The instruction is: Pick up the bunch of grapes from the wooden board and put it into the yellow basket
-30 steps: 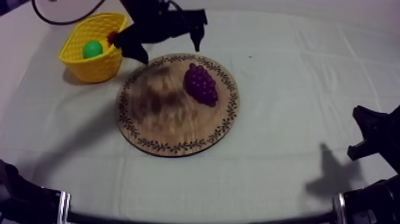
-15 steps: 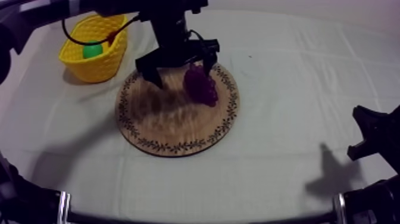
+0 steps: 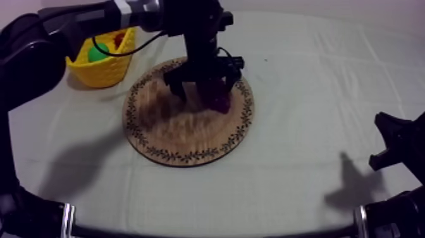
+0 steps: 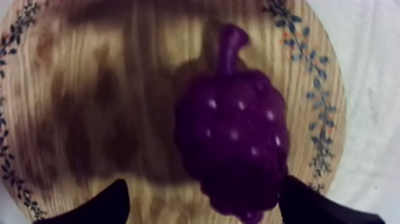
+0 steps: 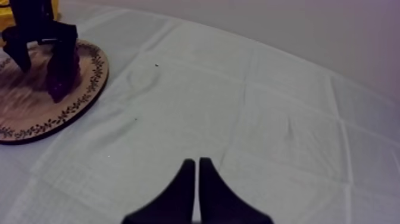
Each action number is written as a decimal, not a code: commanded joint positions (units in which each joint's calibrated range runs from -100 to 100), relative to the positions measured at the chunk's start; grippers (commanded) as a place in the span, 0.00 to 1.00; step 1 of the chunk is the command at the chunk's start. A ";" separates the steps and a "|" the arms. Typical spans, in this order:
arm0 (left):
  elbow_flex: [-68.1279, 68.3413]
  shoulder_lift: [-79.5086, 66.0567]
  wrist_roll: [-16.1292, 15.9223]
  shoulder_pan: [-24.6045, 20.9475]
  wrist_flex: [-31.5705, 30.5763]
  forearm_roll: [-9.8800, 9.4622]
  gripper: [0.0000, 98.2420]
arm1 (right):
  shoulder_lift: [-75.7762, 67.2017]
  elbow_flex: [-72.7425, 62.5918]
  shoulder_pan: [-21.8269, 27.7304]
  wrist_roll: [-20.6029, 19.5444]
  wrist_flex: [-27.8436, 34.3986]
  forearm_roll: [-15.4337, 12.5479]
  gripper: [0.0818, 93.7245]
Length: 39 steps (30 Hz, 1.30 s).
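The purple bunch of grapes (image 3: 217, 96) lies on the right part of the round wooden board (image 3: 183, 133). My left gripper (image 3: 203, 83) hangs right over it, coming in from the upper left. In the left wrist view the grapes (image 4: 235, 137) lie with the stem pointing away on the board (image 4: 89, 107), and my left gripper (image 4: 202, 183) is open, one black finger at each side of the bunch. The yellow basket (image 3: 101, 66) stands at the board's upper left. My right gripper (image 5: 193, 170) is shut on nothing over bare cloth, resting low at the table's right (image 3: 392, 142).
Inside the basket lie a green toy fruit (image 3: 96, 54) and a small red fruit (image 3: 119, 39). The right wrist view has the board (image 5: 36, 113) and the left gripper (image 5: 41, 30) over the grapes (image 5: 62, 74) far off. Open cloth stretches right of the board.
My left arm has swung from beside the basket to over the board and come down with its open fingers astride the grapes. The right arm has stayed still.
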 commanded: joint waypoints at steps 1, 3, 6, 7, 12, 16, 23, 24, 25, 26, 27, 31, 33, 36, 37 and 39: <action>-1.21 1.17 0.05 -0.05 0.03 0.06 0.94 | -0.01 -0.03 -0.02 0.02 -0.03 0.01 0.00; -2.36 2.24 0.10 -0.10 0.05 0.05 0.93 | -0.01 -0.03 -0.02 0.02 -0.03 0.01 0.00; -3.89 3.64 0.26 -0.14 0.07 -0.03 0.92 | -0.01 -0.03 -0.02 0.02 -0.03 0.01 0.00; -4.33 4.06 0.28 -0.14 0.07 -0.05 0.92 | -0.01 -0.03 -0.02 0.02 -0.03 0.01 0.00; -6.48 5.85 0.07 -0.15 0.68 -0.01 0.90 | -0.01 -0.03 -0.02 0.02 -0.03 0.01 0.00; -7.94 6.76 -0.02 -0.20 1.58 -0.03 0.83 | -0.01 -0.03 -0.02 0.02 -0.03 0.01 0.00; -9.44 7.12 0.39 -0.61 2.28 -1.16 0.78 | -0.01 -0.03 -0.02 0.02 -0.03 0.01 0.00; -9.66 7.09 0.41 -0.74 2.30 -1.40 0.79 | -0.01 -0.03 -0.02 0.02 -0.03 0.01 0.00; -9.87 7.04 0.42 -0.85 2.31 -1.64 0.80 | -0.01 -0.03 -0.02 0.02 -0.03 0.01 0.00; -10.06 7.00 0.40 -0.94 2.32 -1.88 0.80 | -0.01 -0.03 -0.02 0.02 -0.03 0.01 0.00; -10.22 6.98 0.34 -1.03 2.33 -2.08 0.81 | -0.01 -0.03 -0.02 0.02 -0.03 0.01 0.00; -10.44 6.99 0.05 -1.38 2.26 -2.59 0.80 | -0.01 -0.03 -0.02 0.02 -0.03 0.01 0.00; -10.38 6.98 -0.05 -1.55 2.04 -2.76 0.78 | -0.01 -0.03 -0.02 0.02 -0.03 0.01 0.00; -10.18 6.94 -0.27 -1.73 1.63 -2.87 0.75 | -0.01 -0.03 -0.02 0.02 -0.03 0.01 0.00; -10.14 6.96 -0.37 -1.76 1.55 -2.89 0.74 | -0.01 -0.03 -0.02 0.02 -0.03 0.01 0.00; -10.15 7.06 -0.66 -1.81 1.46 -2.94 0.72 | -0.01 -0.03 -0.02 0.02 -0.03 0.01 0.00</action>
